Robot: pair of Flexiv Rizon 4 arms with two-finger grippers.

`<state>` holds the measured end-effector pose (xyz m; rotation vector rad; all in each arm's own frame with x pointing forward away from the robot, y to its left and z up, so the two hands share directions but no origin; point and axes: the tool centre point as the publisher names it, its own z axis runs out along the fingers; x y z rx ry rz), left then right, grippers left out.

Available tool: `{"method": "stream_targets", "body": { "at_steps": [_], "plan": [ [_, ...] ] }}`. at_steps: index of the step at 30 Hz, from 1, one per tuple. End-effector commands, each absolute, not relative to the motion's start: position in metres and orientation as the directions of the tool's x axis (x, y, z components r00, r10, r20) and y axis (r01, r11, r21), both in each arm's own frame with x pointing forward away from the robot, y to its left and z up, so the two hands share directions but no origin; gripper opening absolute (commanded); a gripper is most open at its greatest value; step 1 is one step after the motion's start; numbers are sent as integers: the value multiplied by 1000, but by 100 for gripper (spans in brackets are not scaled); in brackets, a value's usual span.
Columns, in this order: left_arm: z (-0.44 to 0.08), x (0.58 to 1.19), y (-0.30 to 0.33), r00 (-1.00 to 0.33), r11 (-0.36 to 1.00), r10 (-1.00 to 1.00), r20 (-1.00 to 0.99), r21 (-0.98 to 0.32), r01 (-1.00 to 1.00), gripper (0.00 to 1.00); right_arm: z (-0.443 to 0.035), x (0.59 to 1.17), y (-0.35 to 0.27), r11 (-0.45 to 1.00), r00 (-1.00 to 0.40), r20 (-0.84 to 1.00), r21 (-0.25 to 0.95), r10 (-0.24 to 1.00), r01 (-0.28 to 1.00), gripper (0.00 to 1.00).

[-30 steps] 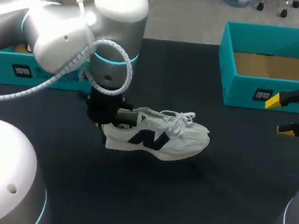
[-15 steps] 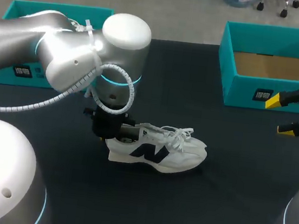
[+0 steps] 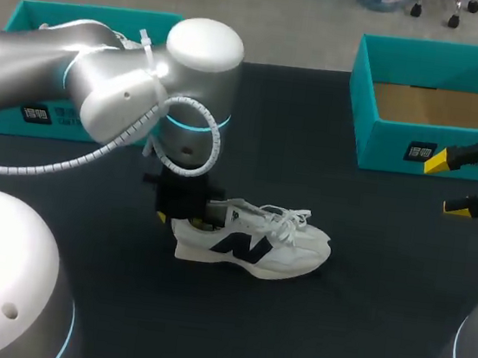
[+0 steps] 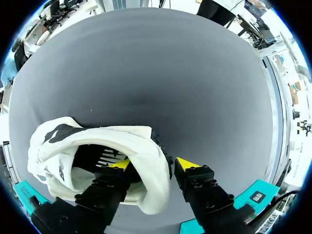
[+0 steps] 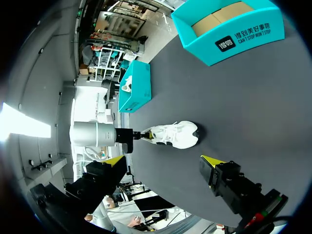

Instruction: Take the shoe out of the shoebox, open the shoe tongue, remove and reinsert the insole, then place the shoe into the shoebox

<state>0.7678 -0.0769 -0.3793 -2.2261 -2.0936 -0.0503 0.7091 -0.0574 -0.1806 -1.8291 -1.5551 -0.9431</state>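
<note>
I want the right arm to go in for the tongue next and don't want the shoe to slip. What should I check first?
1. Shoe upright, sole apparently on the table: ok.
2. Left jaws open around the heel collar, one inside the shoe and one outside: not ok.
3. Right jaws open and empty, beside the shoebox: ok.
4. Toe pointing toward the right arm's side: ok.
5. Tongue reachable under the laces: cannot tell.
6. Insole seated: cannot tell, hidden inside the shoe.
</note>
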Motion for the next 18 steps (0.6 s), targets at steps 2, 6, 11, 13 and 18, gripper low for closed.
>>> {"method": "stream_targets", "body": {
  "at_steps": [2,6,11,13,18],
  "plan": [
    [-351,758,-64,46,-46,999,0,-13,999,100,-181,709,-57,-176,83,799,28,595,984,100],
    [-334,757,-63,4,-4,999,-48,7,1000,100,-181,709,-57,-176,83,799,28,595,984,100],
    [-315,754,-57,-63,69,988,-144,35,997,100,-181,709,-57,-176,83,799,28,595,984,100],
    [-310,751,-51,-96,111,966,-241,47,993,100,-181,709,-57,-176,83,799,28,595,984,100],
    [-307,751,-38,-107,92,868,-485,-55,994,100,-181,709,-57,-176,83,799,28,595,984,100]
  ]
}}
